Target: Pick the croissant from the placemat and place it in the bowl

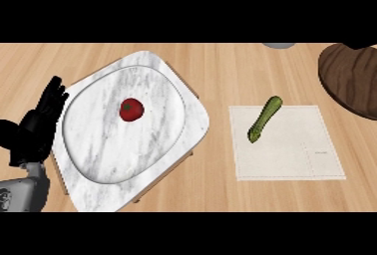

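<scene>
A light wooden bench (221, 64) fills the view, its grain running front to back. On its left lies a marble tray (193, 112) carrying a marble plate (103, 144) with a tomato (132, 109) on it. The left robot hand (40, 122) rests open at the tray's left edge, fingers straight, holding nothing. To the right lies a pale placemat (294, 154); on it is a slim green vegetable (264, 118), not a croissant. A dark wooden bowl (350, 79) sits at the upper right edge.
</scene>
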`<state>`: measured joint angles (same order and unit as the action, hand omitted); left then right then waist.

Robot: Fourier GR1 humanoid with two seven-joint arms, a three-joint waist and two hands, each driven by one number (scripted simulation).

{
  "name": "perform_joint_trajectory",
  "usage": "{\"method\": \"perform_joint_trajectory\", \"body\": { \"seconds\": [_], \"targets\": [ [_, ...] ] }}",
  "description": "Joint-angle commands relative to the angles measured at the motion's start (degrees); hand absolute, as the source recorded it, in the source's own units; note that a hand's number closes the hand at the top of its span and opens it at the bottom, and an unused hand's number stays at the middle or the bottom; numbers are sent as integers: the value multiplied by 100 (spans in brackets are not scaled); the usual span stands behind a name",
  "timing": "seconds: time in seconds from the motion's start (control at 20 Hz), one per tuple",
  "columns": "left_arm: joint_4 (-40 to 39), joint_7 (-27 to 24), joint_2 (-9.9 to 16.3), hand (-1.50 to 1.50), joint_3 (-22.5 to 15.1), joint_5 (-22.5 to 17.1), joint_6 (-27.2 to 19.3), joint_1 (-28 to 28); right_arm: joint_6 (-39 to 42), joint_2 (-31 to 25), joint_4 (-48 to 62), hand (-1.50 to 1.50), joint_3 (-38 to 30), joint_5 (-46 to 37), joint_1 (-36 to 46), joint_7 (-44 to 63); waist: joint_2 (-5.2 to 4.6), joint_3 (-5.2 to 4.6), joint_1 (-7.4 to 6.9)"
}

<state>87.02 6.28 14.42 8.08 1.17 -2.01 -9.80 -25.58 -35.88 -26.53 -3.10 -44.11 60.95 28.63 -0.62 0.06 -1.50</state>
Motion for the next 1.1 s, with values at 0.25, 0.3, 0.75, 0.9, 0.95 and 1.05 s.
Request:
{"method": "perform_joint_trajectory", "body": {
  "seconds": [0.25, 0.3, 0.75, 0.9, 0.95, 1.05],
  "targets": [
    [408, 311, -88, 0, -133, -7, 18, 22, -436, -621, 1166, 150, -824, 512, -320, -1657, -56, 18, -164],
    [203, 160, -191, 0, -248, 252, -182, -131, -484, -597, 1301, 150, -742, 363, -101, -1515, -71, 13, -160],
    [-35, 124, -139, 0, -37, 21, -74, -346, 562, -877, 2095, -150, -1113, 725, -634, -1445, -103, 26, -151],
    [111, 12, -173, 0, -171, 168, -104, -228, 970, -1006, 2049, -150, -1208, 840, -829, -2130, -103, 34, -172],
    [-30, 150, -73, 0, -122, 87, 23, -350, 920, -892, 2016, -150, -1292, 928, -834, -2241, -116, 36, -173],
    [114, 52, 36, 0, 10, -6, 94, -194, 855, -924, 1877, -150, -1669, 1308, -783, -2508, -90, 37, -192]
  ]
}}
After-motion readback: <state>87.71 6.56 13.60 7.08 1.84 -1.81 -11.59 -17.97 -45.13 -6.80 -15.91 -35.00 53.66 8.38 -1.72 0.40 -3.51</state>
